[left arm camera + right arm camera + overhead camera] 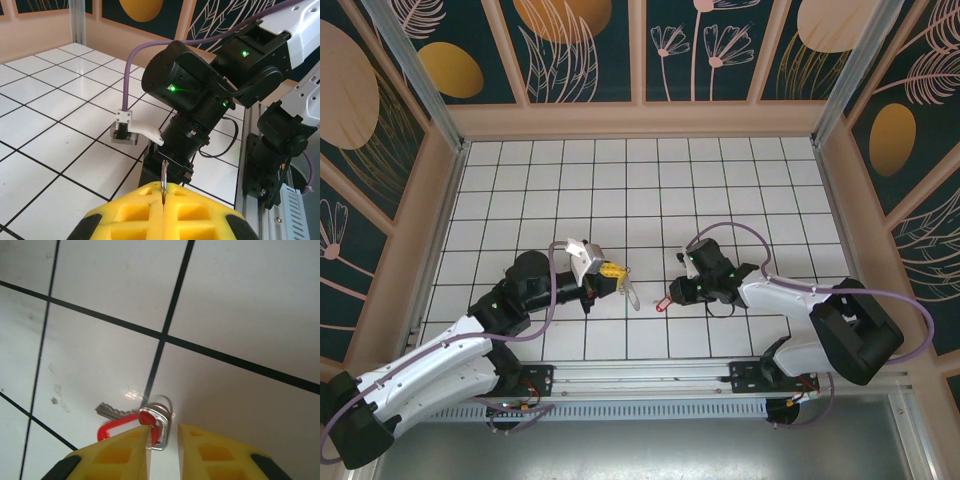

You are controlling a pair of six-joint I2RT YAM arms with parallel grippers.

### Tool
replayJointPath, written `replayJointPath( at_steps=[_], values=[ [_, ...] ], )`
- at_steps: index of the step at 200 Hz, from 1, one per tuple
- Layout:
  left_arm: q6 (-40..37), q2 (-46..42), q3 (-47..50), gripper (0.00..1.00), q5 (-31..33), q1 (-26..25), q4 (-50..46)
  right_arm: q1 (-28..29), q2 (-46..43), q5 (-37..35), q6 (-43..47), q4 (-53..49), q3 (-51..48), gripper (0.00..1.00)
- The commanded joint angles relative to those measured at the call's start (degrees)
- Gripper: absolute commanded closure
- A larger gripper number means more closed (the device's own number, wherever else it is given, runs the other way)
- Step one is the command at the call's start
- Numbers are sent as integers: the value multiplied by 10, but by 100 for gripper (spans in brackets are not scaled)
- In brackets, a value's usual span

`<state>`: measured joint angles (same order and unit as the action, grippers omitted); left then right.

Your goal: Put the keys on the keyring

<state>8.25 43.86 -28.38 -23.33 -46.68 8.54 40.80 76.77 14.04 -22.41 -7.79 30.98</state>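
Observation:
The key [161,416], silvery with a red head and a red plastic tag [111,428], lies flat on a white tile. My right gripper [165,429] is low over it with its yellow fingers a little apart. The key's head sits in the gap against the left finger, apart from the other. In the top view the key [662,303] lies just left of my right gripper [674,293]. My left gripper [164,194] is shut on the keyring [164,175], a thin metal loop seen edge-on. From above, the keyring [631,295] hangs off my left gripper [614,272], close to the key.
The floor is white tile with black grid lines [165,325]. My right arm's black wrist [200,100] fills the space right in front of the left gripper. A metal rail [650,380] runs along the near edge, and patterned walls [640,50] enclose the workspace.

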Motion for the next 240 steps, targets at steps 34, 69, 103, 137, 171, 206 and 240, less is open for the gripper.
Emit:
replayJointPath(
  at_steps=[34,69,103,137,171,206,240],
  values=[
    [8,-13,-8,100,-1,-2,13,-19,45,-3,62,-64,72,73],
    [8,-14,-5,100,0,-2,15,-23,83,18,88,-83,109,70],
    [9,-17,-6,100,2,-3,15,-16,112,17,91,-90,132,68],
    [9,-18,-4,100,4,-3,17,9,126,-18,89,-116,147,67],
    [8,-19,-4,100,7,-2,16,27,136,-49,89,-137,157,68],
    [11,-24,1,100,9,-3,20,47,157,-89,93,-161,172,69],
    [9,-26,1,100,11,-2,21,65,178,-114,96,-184,191,72]
  ],
)
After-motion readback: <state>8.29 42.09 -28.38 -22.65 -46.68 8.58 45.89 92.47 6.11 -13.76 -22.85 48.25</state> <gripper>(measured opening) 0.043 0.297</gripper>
